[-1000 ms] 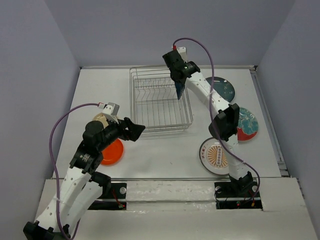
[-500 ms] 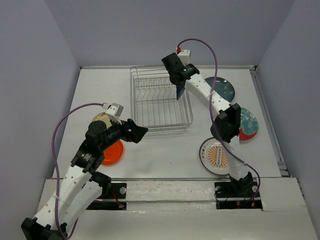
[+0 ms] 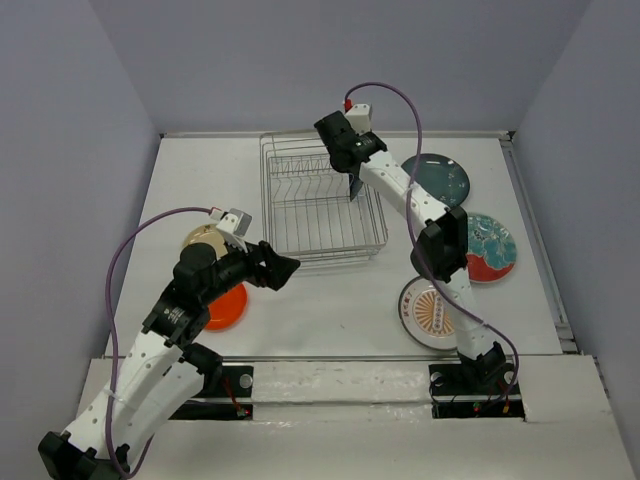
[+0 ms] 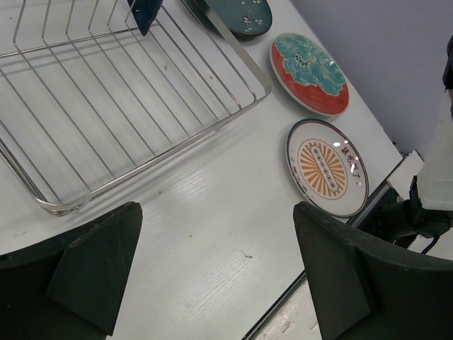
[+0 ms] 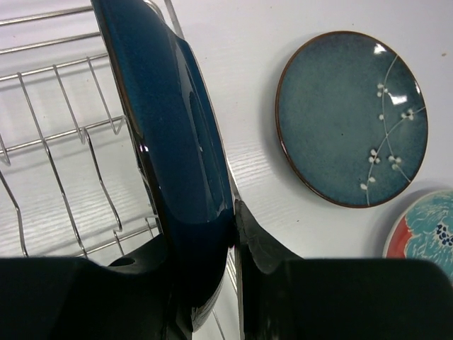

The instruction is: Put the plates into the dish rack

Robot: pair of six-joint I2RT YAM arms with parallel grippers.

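The top view is the only one that takes in all six plates. The dark blue plate (image 3: 355,184) stands on edge over the far right part of the dish rack (image 3: 300,215), held by the right gripper (image 3: 352,172). The other five lie flat on the table (image 3: 330,320). The cream plate (image 3: 200,238) and the orange plate (image 3: 228,305) are left of the rack, both partly under the left arm. The teal-grey plate (image 3: 445,178), the red plate (image 3: 488,250) and the sunburst plate (image 3: 428,312) run down the right side (the last partly behind the right arm). There is one rack.

The right wrist view adds the grip itself. The right gripper (image 5: 212,241) is clamped on the blue plate's (image 5: 170,142) rim, one finger on each face, with rack wires (image 5: 64,142) behind and to the left. Whether the plate's lower edge meets the wires cannot be told. This view shows three plates in all, with the teal-grey one (image 5: 352,117) bearing white sprigs and a sliver of the red one (image 5: 425,227) in the corner.

The left wrist view shows the left gripper (image 4: 216,212) spread wide with nothing between its fingers (image 4: 92,273), above bare table just near of the rack's (image 4: 163,152) near edge. It shows four plates: a corner of the blue (image 4: 144,13), the teal-grey (image 4: 241,10), the red with its teal centre (image 4: 309,64) and the sunburst (image 4: 327,166).
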